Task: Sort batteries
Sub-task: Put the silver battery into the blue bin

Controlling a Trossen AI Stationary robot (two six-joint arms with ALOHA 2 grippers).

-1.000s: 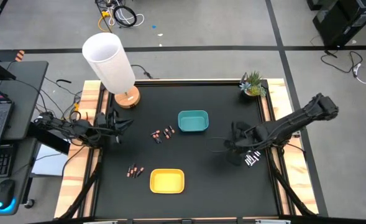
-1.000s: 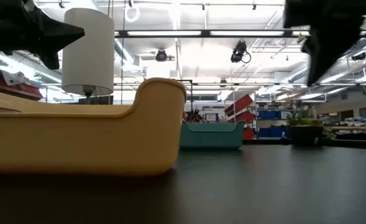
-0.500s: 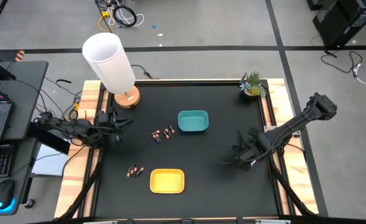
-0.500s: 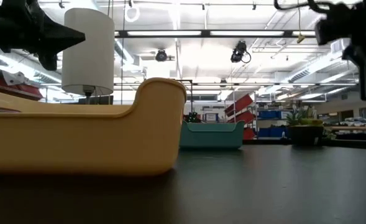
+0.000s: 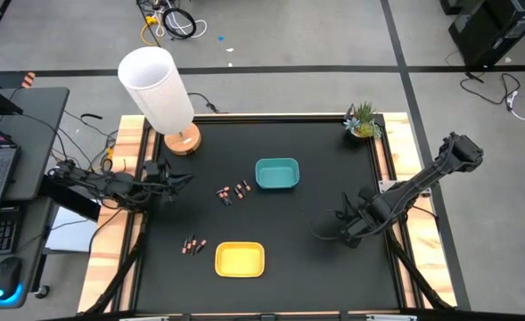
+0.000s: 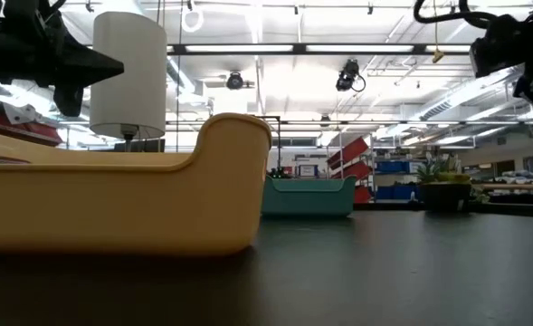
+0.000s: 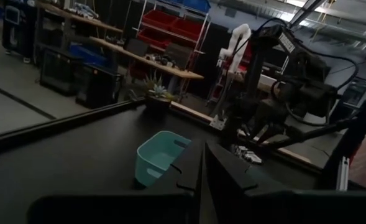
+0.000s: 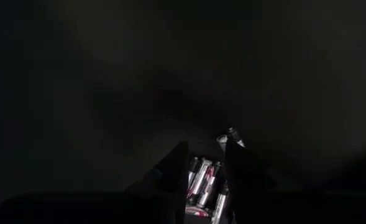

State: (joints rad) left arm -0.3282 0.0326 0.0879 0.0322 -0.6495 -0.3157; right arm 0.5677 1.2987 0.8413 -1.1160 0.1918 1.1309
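High view: batteries (image 5: 233, 192) loose mid-frame, more (image 5: 193, 245) lower left; trays apparently empty (sorting barely begun).
Right hand (image 8: 202, 171): above silvery cells (image 8: 204, 180), grip unclear.
Left hand (image 7: 202, 180): pressed together, idle left.

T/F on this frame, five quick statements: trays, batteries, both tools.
1. The teal tray lies farther from the lamp than the yellow tray. False: the yellow tray is farther.
2. Batteries lie loose on the mat left of the teal tray. True.
3. The right tool is right above a cluster of batteries. True.
4. The left tool is wide open. False: its fingers are together.
5. The plant stands at the table's near left corner. False: far right corner.
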